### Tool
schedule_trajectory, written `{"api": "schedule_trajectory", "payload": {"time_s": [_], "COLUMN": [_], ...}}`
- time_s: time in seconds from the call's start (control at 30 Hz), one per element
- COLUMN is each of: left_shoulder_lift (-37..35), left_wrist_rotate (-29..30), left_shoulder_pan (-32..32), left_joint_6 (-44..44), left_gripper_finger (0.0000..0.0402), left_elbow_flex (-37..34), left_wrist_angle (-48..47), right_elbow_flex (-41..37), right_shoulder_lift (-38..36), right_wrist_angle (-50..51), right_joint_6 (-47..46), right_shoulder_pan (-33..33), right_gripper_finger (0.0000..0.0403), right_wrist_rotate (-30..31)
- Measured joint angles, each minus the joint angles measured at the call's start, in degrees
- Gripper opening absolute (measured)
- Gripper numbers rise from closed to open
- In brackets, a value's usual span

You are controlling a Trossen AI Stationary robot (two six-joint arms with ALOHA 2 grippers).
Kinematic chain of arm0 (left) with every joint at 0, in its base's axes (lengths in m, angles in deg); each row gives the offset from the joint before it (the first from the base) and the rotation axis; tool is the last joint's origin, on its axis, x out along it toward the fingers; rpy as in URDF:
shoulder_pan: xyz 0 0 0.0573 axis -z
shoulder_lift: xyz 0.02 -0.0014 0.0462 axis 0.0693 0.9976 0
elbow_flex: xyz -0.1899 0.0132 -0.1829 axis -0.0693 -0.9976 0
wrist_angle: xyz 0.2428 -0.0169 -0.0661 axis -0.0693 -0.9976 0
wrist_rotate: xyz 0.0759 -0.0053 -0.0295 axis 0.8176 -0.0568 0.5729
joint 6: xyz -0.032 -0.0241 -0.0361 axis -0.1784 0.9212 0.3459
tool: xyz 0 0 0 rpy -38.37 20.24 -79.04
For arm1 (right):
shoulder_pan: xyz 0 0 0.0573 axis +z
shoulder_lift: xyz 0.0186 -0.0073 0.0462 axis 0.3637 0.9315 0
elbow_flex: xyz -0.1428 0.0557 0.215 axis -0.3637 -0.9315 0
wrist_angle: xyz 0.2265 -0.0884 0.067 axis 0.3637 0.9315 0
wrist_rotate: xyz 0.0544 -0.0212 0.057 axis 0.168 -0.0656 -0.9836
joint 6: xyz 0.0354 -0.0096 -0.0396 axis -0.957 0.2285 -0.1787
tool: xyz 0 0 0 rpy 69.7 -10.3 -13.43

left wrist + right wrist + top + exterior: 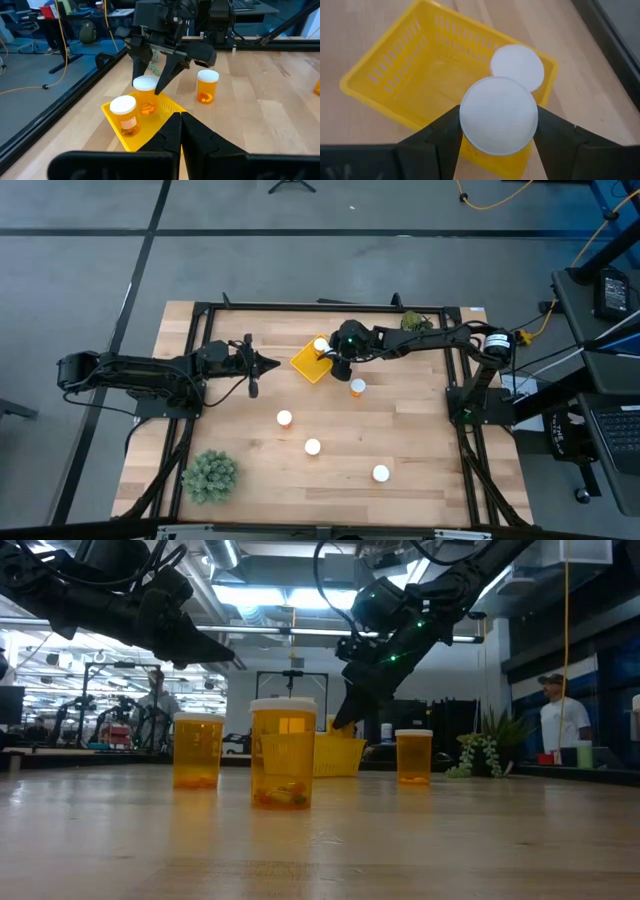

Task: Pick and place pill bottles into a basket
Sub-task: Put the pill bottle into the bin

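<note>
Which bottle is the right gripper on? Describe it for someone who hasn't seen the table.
Find the yellow basket at the table's far middle. Two white-capped orange pill bottles are there; the held bottle sits between the right gripper fingers. The other bottle stands free in the basket, ungripped.

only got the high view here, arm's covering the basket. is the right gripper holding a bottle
Observer: Yes. The right gripper has its fingers on either side of a bottle over the basket.
Operator: anything in the basket already
Observer: One bottle stands inside it, near a corner.
Operator: left arm doing anything
Observer: No. The left gripper is shut and empty, pointing at the basket from a distance.
</note>
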State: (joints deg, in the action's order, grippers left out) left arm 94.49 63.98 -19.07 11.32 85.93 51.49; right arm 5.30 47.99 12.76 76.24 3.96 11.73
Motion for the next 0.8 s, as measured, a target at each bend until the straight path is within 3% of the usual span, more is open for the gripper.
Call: {"api": "schedule_trajectory", "payload": {"time_s": [0.8], "left_shoulder_lift": [0.0], "left_wrist_rotate": [0.0], "left_shoulder_pan": [0.0], "left_joint_6": [0.3], "left_gripper_finger": [0.0008], "left_elbow_flex": [0.0], "left_wrist_angle": [0.0], "right_elbow_flex": [0.0], "right_shoulder_lift": [0.0], "right_wrist_angle": [0.5], "right_joint_6": [-0.4], "right_shoulder_pan": [-0.1], "right_gripper_finger": [0.0214], "right_wrist_rotate": [-0.2]}}
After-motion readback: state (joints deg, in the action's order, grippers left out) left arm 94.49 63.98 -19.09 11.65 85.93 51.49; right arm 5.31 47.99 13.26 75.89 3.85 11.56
